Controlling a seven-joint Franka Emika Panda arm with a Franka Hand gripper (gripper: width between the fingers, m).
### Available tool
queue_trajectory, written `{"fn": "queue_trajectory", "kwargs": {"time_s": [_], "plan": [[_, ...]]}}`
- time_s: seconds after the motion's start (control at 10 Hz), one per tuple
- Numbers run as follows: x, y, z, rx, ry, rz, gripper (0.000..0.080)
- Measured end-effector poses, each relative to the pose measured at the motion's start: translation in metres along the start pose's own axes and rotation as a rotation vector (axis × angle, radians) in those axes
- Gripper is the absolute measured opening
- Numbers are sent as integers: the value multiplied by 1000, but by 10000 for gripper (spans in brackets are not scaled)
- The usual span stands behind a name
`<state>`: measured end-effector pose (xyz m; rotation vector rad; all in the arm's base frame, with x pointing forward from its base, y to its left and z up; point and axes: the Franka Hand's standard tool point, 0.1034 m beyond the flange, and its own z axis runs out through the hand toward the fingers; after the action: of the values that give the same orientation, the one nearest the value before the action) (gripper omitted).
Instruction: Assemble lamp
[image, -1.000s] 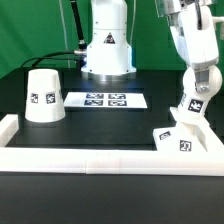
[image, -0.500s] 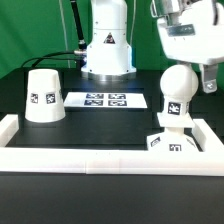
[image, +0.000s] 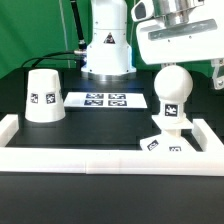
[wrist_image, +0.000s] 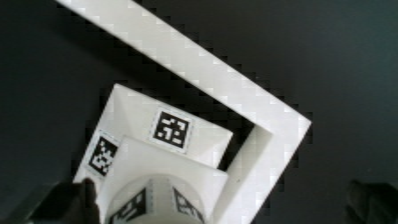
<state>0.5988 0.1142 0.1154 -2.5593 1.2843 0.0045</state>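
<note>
Hovering w/ fingers (wrist_image: 71, 203) spread wide, we grip nothing. Bulb (image: 172, 95) stands upright on base (image: 163, 144) just below gripper (wrist_image: 222, 205), in rail (image: 100, 160) corner at ext. view's right. Shade (image: 42, 95) sits well apart at left, marker board (image: 105, 99) between.

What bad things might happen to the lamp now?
The bulb stands tall on the base. I cannot tell if it is screwed tight, so it might tip. The open gripper hangs close above and might bump it. The shade sits far off, so bringing it over might knock the bulb.
</note>
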Motion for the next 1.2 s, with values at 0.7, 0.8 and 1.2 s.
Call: {"fn": "queue_trajectory", "kwargs": {"time_s": [0.7, 0.8, 1.2], "plan": [[8, 9, -1, -81, 33, -676, 699], [11, 10, -2, -84, 29, -773, 699], [20, -2, -6, -139, 33, -1176, 699]]}}
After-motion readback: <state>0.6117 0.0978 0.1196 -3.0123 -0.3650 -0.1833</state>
